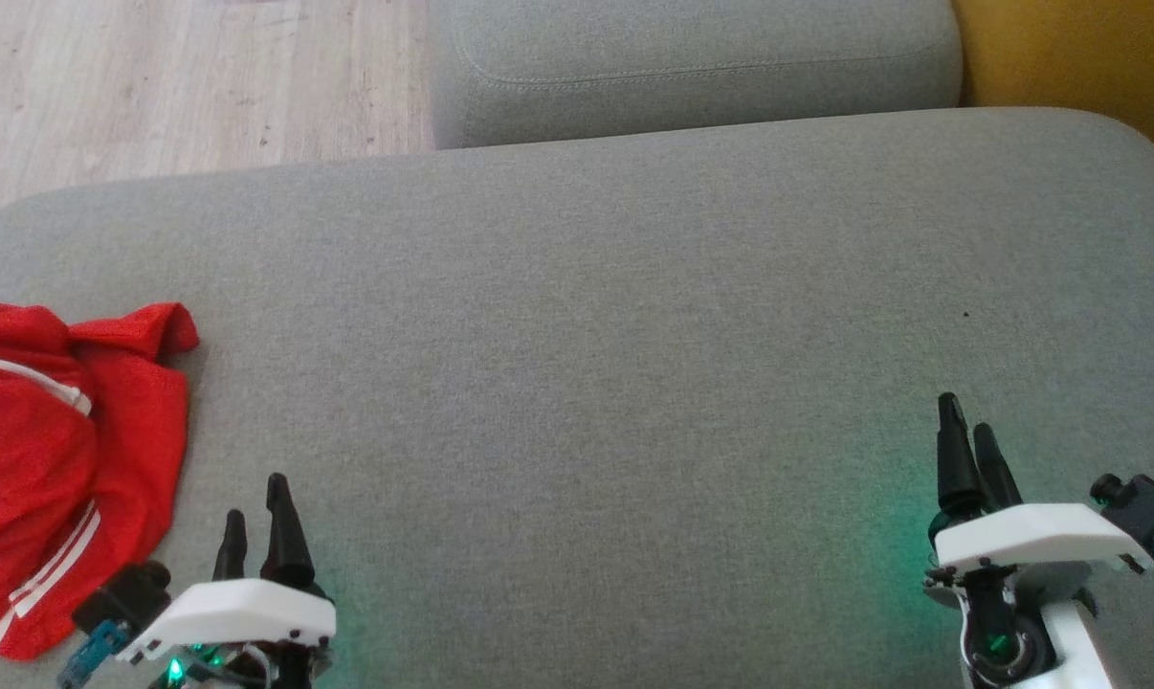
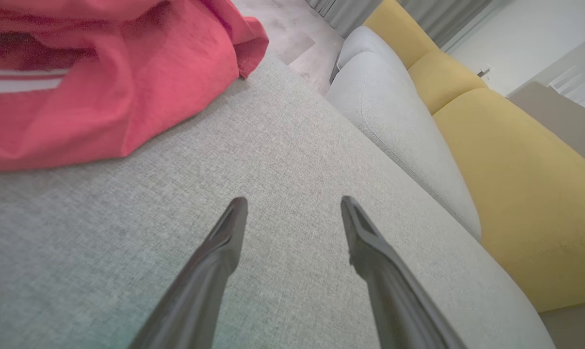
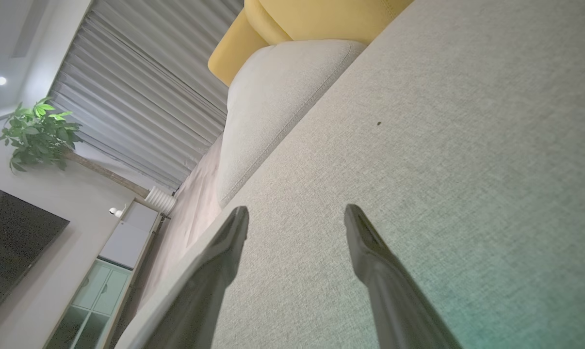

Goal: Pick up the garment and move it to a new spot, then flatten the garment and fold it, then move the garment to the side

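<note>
The left gripper (image 1: 256,498) hovers over the near left of the grey seat (image 1: 587,316), fingers apart and empty; the right gripper (image 1: 965,414) hangs over the seat's near right, fingers likewise apart, holding nothing; the red garment (image 1: 41,459), white-striped, lies crumpled at the seat's left edge, just beside the left gripper; past the seat's far edge are a cushion (image 1: 692,57) and floor (image 1: 156,86).

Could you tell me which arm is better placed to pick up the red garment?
Left, probably: the left pincer hovers open beside the red garment; the right pincer is far across the cushion.
</note>
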You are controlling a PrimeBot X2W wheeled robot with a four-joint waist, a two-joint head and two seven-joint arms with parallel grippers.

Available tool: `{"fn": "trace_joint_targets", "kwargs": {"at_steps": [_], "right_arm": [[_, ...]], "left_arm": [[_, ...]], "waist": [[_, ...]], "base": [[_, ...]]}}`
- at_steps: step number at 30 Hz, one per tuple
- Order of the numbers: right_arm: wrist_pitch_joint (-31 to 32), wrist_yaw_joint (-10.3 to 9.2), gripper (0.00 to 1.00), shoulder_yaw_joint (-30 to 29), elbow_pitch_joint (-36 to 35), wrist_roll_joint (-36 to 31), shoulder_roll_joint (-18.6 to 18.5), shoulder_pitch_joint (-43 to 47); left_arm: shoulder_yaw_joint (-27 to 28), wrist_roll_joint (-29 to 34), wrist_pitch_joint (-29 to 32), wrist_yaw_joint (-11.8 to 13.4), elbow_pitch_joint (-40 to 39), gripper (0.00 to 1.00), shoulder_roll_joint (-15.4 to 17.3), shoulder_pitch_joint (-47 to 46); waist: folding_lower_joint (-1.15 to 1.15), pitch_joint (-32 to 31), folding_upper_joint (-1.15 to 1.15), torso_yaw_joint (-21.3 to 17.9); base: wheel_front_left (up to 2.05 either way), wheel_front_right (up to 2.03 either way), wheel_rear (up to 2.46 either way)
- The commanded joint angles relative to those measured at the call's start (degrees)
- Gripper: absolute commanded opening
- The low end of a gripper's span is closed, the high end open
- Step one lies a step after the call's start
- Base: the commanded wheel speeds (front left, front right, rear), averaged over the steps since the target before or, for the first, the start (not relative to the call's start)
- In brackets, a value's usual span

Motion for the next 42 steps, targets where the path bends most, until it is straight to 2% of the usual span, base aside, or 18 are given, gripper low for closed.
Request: {"fn": "trace_joint_targets", "kwargs": {"at_steps": [1,19,42], "right_arm": [[-0.99,-0.02,1.00,1.04,-1.39,-2.14,-1.09,-3.26],[-4.03,-0.03,1.00,2.58,1.52,-16.91,-0.82,-4.84],[-7.75,-0.04,1.00,4.98,4.99,-33.85,-0.60,-6.65]], "left_arm": [[0.68,2.06,-0.75,0.32,-1.35,1.00,1.07,-2.85],[-0.73,14.81,-3.81,2.54,-0.11,1.00,1.13,-3.13],[-2.43,30.63,-7.56,4.17,1.87,1.00,1.41,-4.17]], "waist": [[0.00,-0.02,0.00,-0.05],[0.00,-0.01,0.00,-0.77],[0.00,0.16,0.00,-1.58]], "base": [[0.00,0.00,0.00],[0.00,0.00,0.00],[0.00,0.00,0.00]]}}
